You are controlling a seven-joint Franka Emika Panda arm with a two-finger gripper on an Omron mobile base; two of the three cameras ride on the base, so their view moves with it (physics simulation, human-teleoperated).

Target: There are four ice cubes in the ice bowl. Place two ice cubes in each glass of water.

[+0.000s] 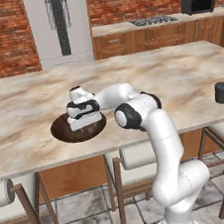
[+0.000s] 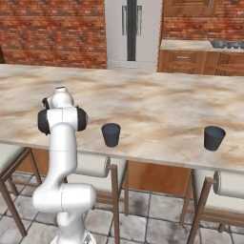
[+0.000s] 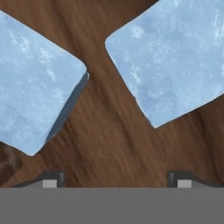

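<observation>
Step in hand, judged from the scene: picking the first ice cube out of the bowl (image 1: 61,131). The gripper (image 3: 114,179) hangs low inside the bowl with its jaws apart and nothing between them; its tips show at the bottom of the hand view, over bare wood. To do this well, the gripper should probably shift sideways until one cube sits squarely between the tips, turn so the pads meet two flat faces rather than corners, then close gently, since a small glassy cube may slip or skid.

Left to right on the worktop (image 1: 178,70): the bowl, a wide, shallow dish of dark brown wood grain, lies left, near the front edge. In the hand view the left cube (image 3: 33,85) and the right cube (image 3: 175,57) are pale blue, frosted and flat-faced, lying apart on the wood. Further right stand the nearer glass (image 2: 111,134) and the farther glass (image 2: 214,137), both dark grey-blue tumblers near the front edge, well apart.
</observation>
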